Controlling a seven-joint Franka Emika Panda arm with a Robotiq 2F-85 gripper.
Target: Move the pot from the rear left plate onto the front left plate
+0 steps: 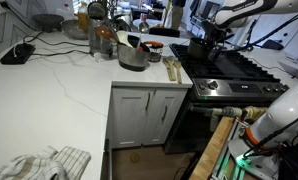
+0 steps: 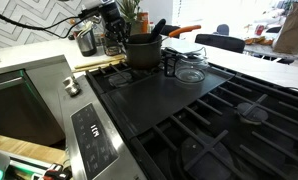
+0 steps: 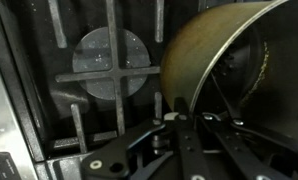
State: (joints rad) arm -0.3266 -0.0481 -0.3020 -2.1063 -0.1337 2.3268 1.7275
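The pot (image 1: 201, 46) is small, dark and round. It is at the rear left plate (image 1: 211, 52) of the range and also shows in an exterior view (image 2: 142, 52). In the wrist view the pot (image 3: 204, 50) fills the right side, with its brownish wall and rim turned to the camera. My gripper (image 3: 189, 108) is shut on the pot's rim, one finger outside the wall and one inside. I cannot tell whether the pot is lifted off the grate. The front left plate (image 3: 109, 60) lies bare beside the pot, with black grate bars over a round burner; it also shows in an exterior view (image 2: 134, 88).
A glass carafe (image 2: 191, 72) lies on the grate next to the pot. The white counter (image 1: 59, 85) beside the range holds bottles (image 1: 99, 35), a steel bowl (image 1: 132, 58) and a power strip (image 1: 17, 53). The steel control panel (image 2: 94, 130) runs along the front edge.
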